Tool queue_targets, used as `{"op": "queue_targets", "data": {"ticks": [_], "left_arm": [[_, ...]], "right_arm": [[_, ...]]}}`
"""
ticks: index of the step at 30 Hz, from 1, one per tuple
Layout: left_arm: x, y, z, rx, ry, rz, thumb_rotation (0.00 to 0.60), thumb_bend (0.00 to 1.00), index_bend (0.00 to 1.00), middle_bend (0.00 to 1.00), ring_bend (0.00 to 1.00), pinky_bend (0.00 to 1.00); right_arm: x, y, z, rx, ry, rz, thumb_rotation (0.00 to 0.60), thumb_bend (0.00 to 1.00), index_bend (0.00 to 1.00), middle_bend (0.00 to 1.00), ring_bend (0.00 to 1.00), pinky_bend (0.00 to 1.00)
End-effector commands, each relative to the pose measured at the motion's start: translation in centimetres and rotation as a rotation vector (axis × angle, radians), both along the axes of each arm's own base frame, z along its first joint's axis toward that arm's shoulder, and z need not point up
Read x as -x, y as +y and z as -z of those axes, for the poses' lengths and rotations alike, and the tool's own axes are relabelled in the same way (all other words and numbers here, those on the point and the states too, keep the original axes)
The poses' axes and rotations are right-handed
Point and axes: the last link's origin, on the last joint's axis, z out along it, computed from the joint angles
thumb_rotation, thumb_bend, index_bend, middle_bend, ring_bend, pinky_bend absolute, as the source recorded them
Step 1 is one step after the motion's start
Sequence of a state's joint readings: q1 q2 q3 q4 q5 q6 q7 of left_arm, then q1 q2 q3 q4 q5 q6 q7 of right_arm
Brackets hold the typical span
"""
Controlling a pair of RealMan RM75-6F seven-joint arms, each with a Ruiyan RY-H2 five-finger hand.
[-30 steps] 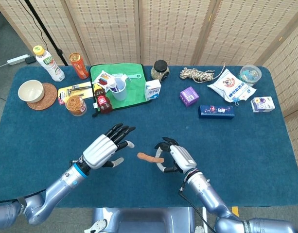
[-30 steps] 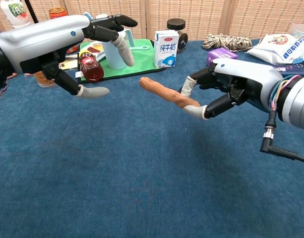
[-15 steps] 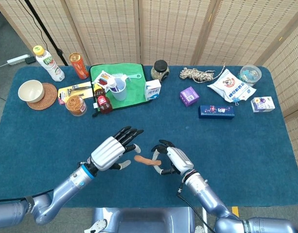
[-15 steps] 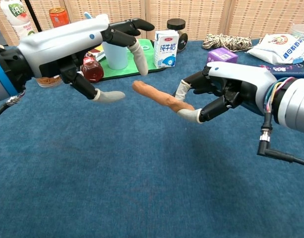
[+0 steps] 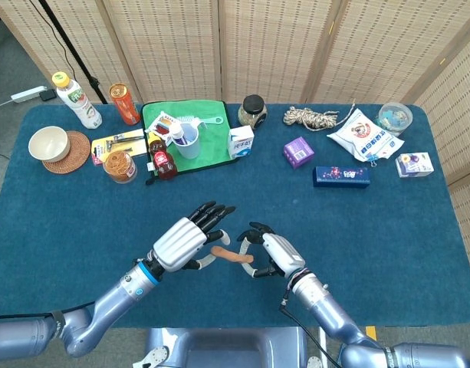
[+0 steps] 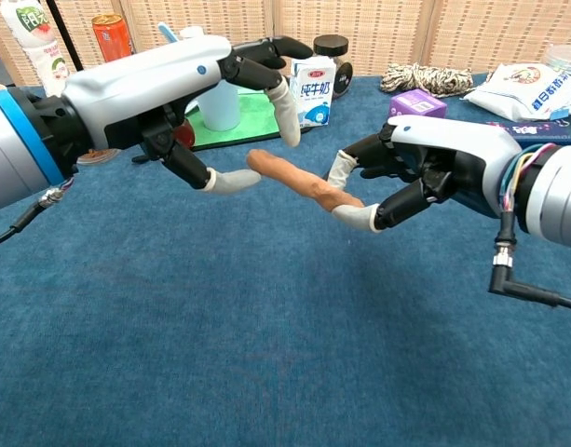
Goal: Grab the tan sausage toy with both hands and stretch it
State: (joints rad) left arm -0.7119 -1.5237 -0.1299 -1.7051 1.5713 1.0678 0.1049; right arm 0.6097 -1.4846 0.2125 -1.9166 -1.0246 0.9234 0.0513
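Note:
The tan sausage toy hangs above the blue table, tilted down toward the right, and shows as a short tan bar in the head view. My right hand pinches its right end between thumb and a finger. My left hand is open, fingers spread, with the thumb tip right beside the toy's left end and the fingers arched over it. In the head view the left hand and right hand face each other across the toy.
A green mat with a cup, a milk carton, a jar, a rope coil, a purple box, a snack bag, bottles and a bowl line the far half of the table.
My left hand has moved right toward the sausage toy, its thumb now at the toy's left end. The right hand has kept its pinch and shifted slightly left.

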Motion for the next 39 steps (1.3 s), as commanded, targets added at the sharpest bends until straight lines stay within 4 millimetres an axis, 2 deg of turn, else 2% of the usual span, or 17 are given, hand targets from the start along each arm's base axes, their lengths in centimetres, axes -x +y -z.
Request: {"op": "queue_targets", "data": {"ticks": [1, 13, 33, 39], "left_arm": [[-0.2, -0.1, 0.1, 0.001, -0.005, 0.000, 0.600, 0.31, 0.45, 0.05, 0.00, 0.00], [-0.3, -0.2, 0.4, 0.003, -0.007, -0.008, 0.600, 0.35, 0.49, 0.06, 0.00, 0.00], [-0.8, 0.1, 1.1, 0.019, -0.034, -0.015, 0.600, 0.37, 0.74, 0.15, 0.00, 0.00], [-0.7, 0.2, 1.0, 0.022, -0.030, -0.021, 0.600, 0.42, 0.79, 0.17, 0.01, 0.00]], "right_arm": [[0.1, 0.0, -0.1, 0.001, -0.002, 0.002, 0.600, 0.45, 0.68, 0.27, 0.03, 0.00], [0.5, 0.1, -0.3, -0.005, -0.004, 0.007, 0.600, 0.45, 0.68, 0.26, 0.03, 0.00], [1.2, -0.1, -0.9, 0.003, 0.007, 0.014, 0.600, 0.45, 0.69, 0.25, 0.05, 0.00], [1.3, -0.3, -1.1, 0.012, 0.023, 0.007, 0.600, 0.47, 0.71, 0.26, 0.08, 0.00]]}}
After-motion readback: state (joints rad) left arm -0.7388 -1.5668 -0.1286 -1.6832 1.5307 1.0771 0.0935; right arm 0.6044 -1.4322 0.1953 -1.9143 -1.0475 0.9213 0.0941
